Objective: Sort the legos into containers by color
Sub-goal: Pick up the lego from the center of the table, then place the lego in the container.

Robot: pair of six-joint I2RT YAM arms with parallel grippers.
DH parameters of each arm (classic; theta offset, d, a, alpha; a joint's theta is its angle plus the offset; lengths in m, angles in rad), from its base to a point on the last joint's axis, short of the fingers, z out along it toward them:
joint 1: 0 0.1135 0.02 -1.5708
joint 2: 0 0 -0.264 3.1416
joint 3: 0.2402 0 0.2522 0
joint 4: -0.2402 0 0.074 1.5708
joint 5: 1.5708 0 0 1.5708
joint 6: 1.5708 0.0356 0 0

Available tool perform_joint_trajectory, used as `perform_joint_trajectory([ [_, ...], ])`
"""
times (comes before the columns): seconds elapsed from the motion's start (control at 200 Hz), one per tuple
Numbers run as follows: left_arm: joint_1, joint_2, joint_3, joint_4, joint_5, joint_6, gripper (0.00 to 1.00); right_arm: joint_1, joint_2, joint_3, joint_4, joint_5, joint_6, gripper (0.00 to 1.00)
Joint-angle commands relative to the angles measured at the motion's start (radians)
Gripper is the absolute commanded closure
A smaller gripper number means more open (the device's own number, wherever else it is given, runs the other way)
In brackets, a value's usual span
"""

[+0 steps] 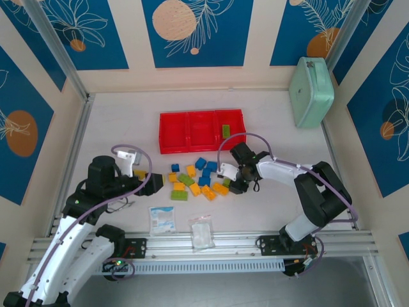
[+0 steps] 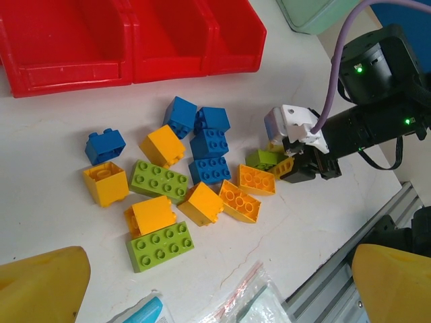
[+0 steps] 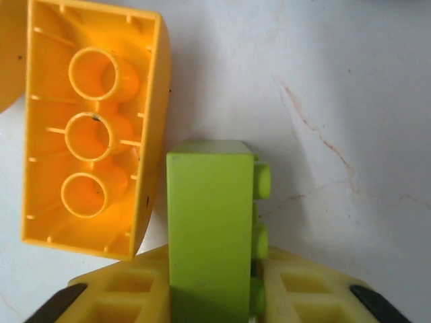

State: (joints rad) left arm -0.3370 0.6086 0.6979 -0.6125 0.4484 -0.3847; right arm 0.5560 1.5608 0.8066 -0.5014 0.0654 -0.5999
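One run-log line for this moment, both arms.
right fingers: shut on lime green plastic brick | left fingers: open, beside brick pile | red plastic tray: another green brick in right compartment

No text, brand or number can be read anywhere. The white packet (image 1: 162, 220) on the table (image 1: 128, 128) carries blue print, too small to make out.

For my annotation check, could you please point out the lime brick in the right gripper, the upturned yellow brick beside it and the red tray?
lime brick (image 3: 209, 222), right wrist view, smooth side.
upturned yellow brick (image 3: 91, 128), right wrist view, hollow underside.
red tray (image 1: 192, 149), top external view, front wall.
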Motion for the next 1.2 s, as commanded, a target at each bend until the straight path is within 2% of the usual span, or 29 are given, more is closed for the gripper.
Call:
perform_joint_trajectory([
  [0.0, -0.006, -0.015, -0.003, 0.019, 0.002, 0.01, 0.01, 0.007, 0.017, 0.016, -0.05, -0.073, 0.006, 0.76],
  [0.31, -0.005, -0.024, -0.005, 0.019, -0.002, 0.012, 0.01, -0.013, -0.11, 0.02, -0.072, -0.098, 0.081, 0.94],
  [0.475, -0.006, -0.026, -0.006, 0.02, 0.0, 0.012, 0.01, -0.061, -0.22, 0.073, -0.051, -0.065, 0.193, 0.97],
  [0.59, -0.005, -0.024, -0.005, 0.02, -0.001, 0.012, 0.01, -0.107, -0.238, 0.162, -0.029, -0.024, 0.343, 1.0],
  [0.74, -0.005, -0.023, -0.006, 0.017, -0.008, 0.013, 0.01, -0.147, -0.124, 0.354, -0.088, 0.053, 0.564, 1.0],
  [0.81, -0.005, -0.023, -0.003, 0.014, -0.009, 0.013, 0.01, -0.178, -0.005, 0.517, -0.212, 0.154, 0.748, 1.0],
  [0.855, -0.005, -0.024, -0.002, 0.013, -0.01, 0.013, 0.01, -0.201, 0.066, 0.599, -0.282, 0.152, 0.805, 1.0],
  [0.985, -0.005, -0.031, -0.002, 0.013, -0.011, 0.013, 0.01, -0.208, 0.241, 0.767, -0.358, 0.144, 0.866, 1.0],
  [1.196, -0.007, -0.036, -0.006, 0.02, 0.0, 0.019, 0.01, -0.197, 0.443, 0.964, -0.445, 0.184, 0.915, 1.0],
])
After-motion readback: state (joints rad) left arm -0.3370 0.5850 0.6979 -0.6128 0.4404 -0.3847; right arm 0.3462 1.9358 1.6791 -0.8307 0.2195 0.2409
